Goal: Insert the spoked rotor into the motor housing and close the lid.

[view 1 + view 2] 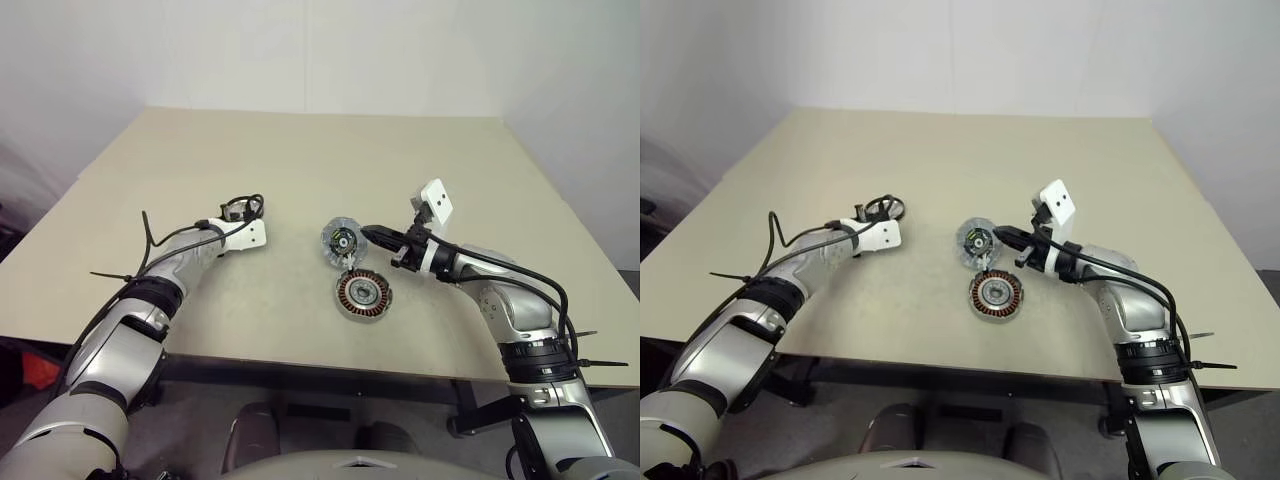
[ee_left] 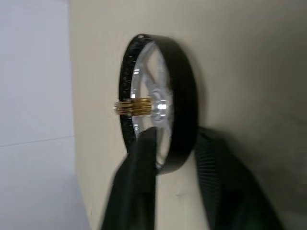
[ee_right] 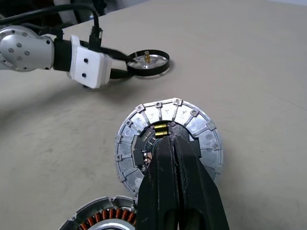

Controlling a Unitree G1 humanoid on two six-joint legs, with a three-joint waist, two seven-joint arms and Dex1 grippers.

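On the beige worktop (image 1: 300, 160), the motor housing (image 1: 362, 295) lies open near the front edge, copper windings showing. Its lid (image 1: 340, 241) stands tilted up just behind it, touched by the right tool (image 3: 173, 143), whose black fingers are pressed together. Well apart to the left, the left tool (image 3: 125, 73) has its fingers narrowly either side of the spoked rotor's (image 2: 158, 103) black rim.

Light: bright, even, soft shadows on the table (image 1: 300, 170).
Blur: left wrist view, fingers (image 2: 134, 191) smeared.
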